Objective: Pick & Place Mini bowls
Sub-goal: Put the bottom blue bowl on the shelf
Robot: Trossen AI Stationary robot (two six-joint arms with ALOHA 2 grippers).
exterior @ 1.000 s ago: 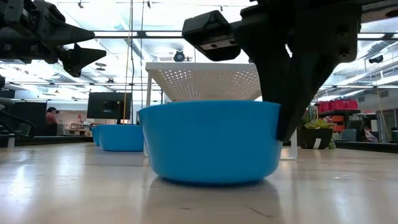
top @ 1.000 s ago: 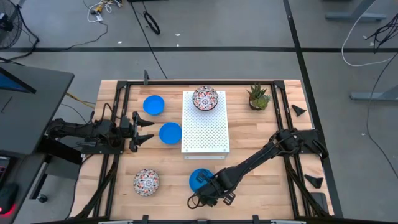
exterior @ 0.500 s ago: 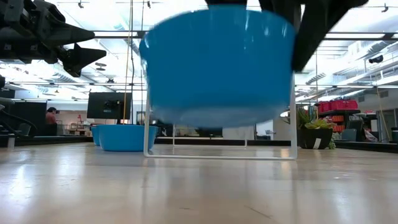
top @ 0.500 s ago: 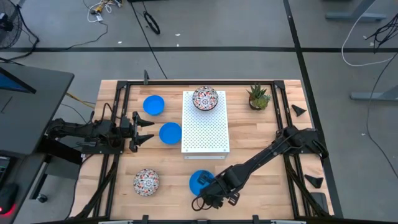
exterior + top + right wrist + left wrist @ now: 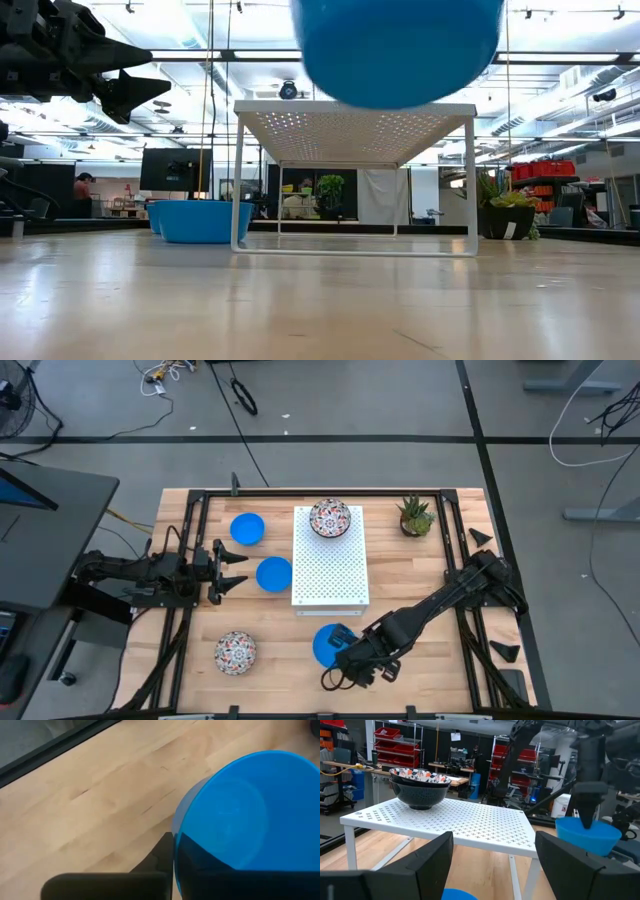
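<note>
My right gripper (image 5: 345,650) is shut on a plain blue mini bowl (image 5: 326,644), held above the table's near middle; the low view shows this bowl (image 5: 400,50) high off the wood. My left gripper (image 5: 238,568) hovers open at the table's left, pointing right toward a second blue bowl (image 5: 273,574) that rests on its base. A third blue bowl (image 5: 247,528) sits farther back. One floral bowl (image 5: 330,518) stands on the white perforated board (image 5: 330,575); another floral bowl (image 5: 235,653) sits near the near-left edge. My right gripper pinches the blue bowl's rim (image 5: 175,832) on its near-right side, one finger (image 5: 159,857) outside the wall and the other inside the hollow. The fingers come from above, pointing down. The bowl is lifted clear of the table, roughly upright with its mouth up.
The white board stands on thin legs (image 5: 238,180) in the table's middle, with open space beneath. A spiky green potted plant (image 5: 415,515) sits at the far right. Black frame rails (image 5: 190,610) run along both table sides. Bare wood lies near the right.
My right gripper has risen, carrying the blue bowl from the tabletop to well above it, and has drifted slightly toward the table's right. The bowl now hangs clear of the wood.
</note>
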